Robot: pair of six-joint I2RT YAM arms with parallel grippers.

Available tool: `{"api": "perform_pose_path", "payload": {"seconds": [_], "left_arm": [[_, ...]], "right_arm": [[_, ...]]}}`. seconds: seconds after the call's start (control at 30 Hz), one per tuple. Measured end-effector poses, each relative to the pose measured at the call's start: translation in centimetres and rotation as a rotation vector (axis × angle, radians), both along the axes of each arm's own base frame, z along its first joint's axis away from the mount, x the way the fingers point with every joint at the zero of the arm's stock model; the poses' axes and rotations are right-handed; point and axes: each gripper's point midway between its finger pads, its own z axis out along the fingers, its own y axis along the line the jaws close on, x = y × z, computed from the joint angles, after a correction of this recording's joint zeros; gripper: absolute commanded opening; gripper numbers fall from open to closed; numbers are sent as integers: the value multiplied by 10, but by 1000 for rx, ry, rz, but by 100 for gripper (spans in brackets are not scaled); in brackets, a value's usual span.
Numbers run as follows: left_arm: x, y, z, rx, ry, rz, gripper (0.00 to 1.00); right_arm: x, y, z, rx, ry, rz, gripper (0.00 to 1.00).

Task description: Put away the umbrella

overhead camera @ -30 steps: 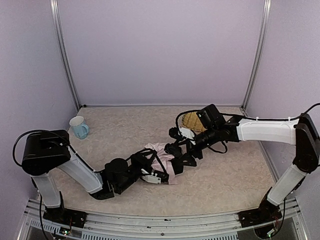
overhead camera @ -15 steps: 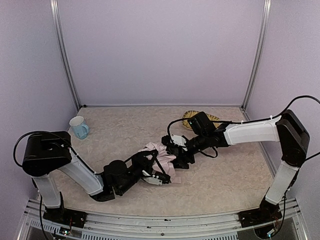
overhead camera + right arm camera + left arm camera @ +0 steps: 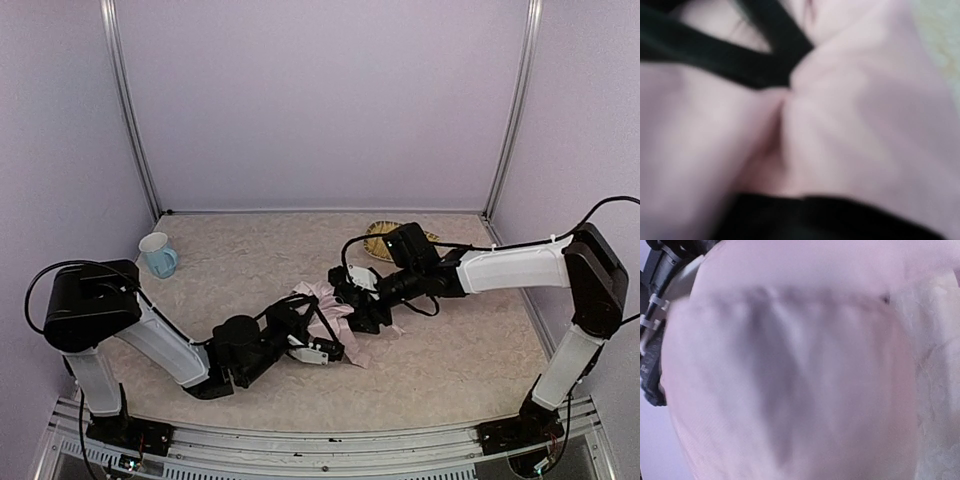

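Near the tray, the limp, slippery umbrella likely wants holding by its stiff shaft; left claw and right claw openings cannot be told.

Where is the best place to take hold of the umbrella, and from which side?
Probably the bunched pink cloth of the umbrella, which lies crumpled on the table. Come from above on its far right side, because the left gripper is at its near left end. Shaft and handle are hidden.
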Motion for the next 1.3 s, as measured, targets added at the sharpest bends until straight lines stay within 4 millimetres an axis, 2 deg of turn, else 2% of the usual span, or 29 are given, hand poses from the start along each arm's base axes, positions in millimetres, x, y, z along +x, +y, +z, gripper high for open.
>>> {"api": "perform_pose_path", "payload": {"seconds": [0.1, 0.2, 0.33, 0.43, 0.53, 0.6, 0.67, 0.73, 0.8, 0.87, 0.93, 1.07, 1.13, 1.23, 1.3], "left_arm": [[4, 0, -8, 9, 39, 9, 0], [6, 1, -22, 31, 85, 15, 0], [9, 6, -50, 65, 176, 31, 0], [12, 8, -74, 96, 247, 44, 0], [14, 9, -95, 116, 306, 53, 0], [15, 7, -97, 96, 322, 55, 0], [16, 3, -98, 80, 335, 48, 0], [16, 1, -100, 69, 346, 45, 0], [16, 0, -101, 58, 356, 43, 0], [16, 0, -102, 49, 365, 40, 0], [16, -1, -102, 38, 377, 37, 0], [17, -1, -105, 8, 421, 29, 1], [17, -1, -108, -13, 456, 21, 12], [18, -3, -111, -46, 513, 20, 38], [20, -3, -114, -58, 569, 20, 47]], "right_arm": [[1, -6, 8, 12, -37, -32, 83], [-1, -22, 18, 22, -52, -75, 86], [4, -49, 41, 55, -62, -140, 89], [11, -61, 57, 65, -83, -182, 92], [13, -60, 64, 77, -85, -190, 92], [14, -54, 63, 96, -60, -183, 92], [20, -41, 55, 98, -15, -169, 94], [30, -25, 38, 74, 33, -167, 100], [38, -4, 13, 32, 87, -152, 100], [33, 10, -12, -8, 122, -124, 100], [22, 14, -31, -49, 153, -98, 98], [9, 17, -58, -105, 187, -70, 92], [9, 19, -67, -123, 177, -68, 86], [15, 20, -75, -142, 155, -82, 75], [18, 20, -78, -151, 146, -88, 71]]}}
